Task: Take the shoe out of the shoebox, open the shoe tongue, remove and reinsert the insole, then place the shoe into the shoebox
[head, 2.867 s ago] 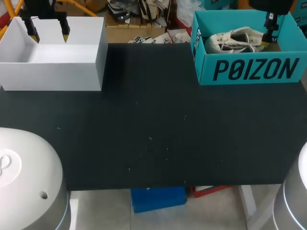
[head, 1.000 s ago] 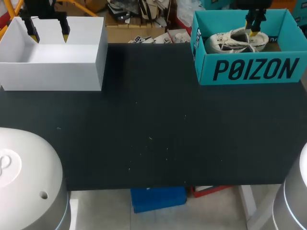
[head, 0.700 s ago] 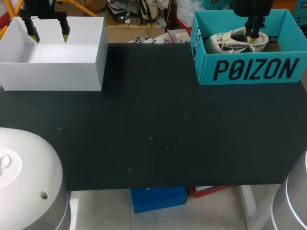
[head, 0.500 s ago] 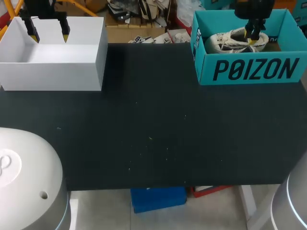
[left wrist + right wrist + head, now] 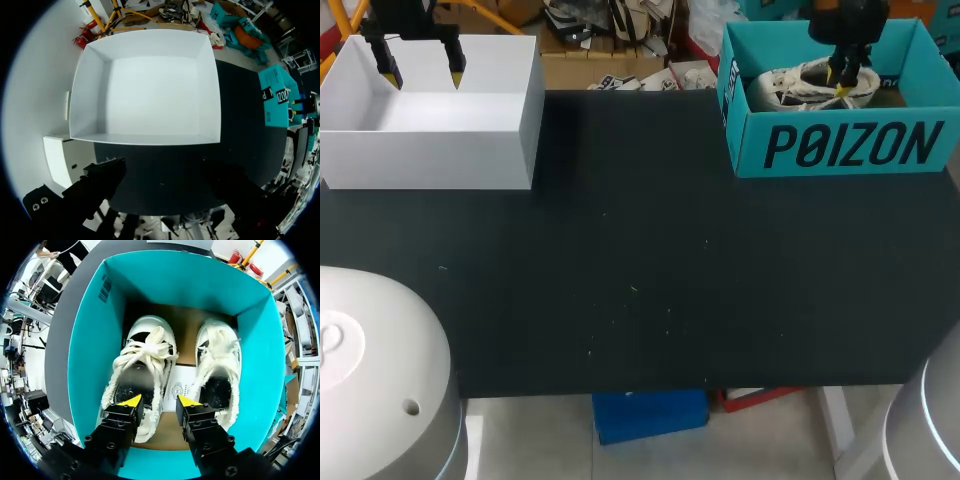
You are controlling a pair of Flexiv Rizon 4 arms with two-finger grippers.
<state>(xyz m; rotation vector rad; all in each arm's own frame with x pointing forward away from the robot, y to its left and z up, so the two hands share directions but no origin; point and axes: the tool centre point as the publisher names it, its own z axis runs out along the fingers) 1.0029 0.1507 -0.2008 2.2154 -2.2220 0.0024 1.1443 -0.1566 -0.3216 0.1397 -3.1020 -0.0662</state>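
A teal shoebox (image 5: 840, 145) stands at the table's far right. A white lace-up shoe (image 5: 798, 85) lies inside it. In the right wrist view two white shoes lie side by side in the shoebox (image 5: 90, 340): one shoe (image 5: 142, 365) under my fingers and the other shoe (image 5: 217, 365) beside it. My right gripper (image 5: 159, 401) hangs low in the box, open, with one yellow tip over the nearer shoe's opening and the other over the gap between the shoes. In the head view the right gripper (image 5: 841, 75) is over the shoe's heel end. My left gripper (image 5: 422, 72) stands wide open above the white box.
An open, empty white box (image 5: 430, 150) sits at the far left of the black table (image 5: 640, 260); the left wrist view looks straight down into the white box (image 5: 150, 95). The teal shoebox (image 5: 277, 95) shows far off to the side there.
My right gripper has moved from the box's right end to above the shoe, sunk a little lower, and its fingers have drawn closer together. The left arm has not moved.
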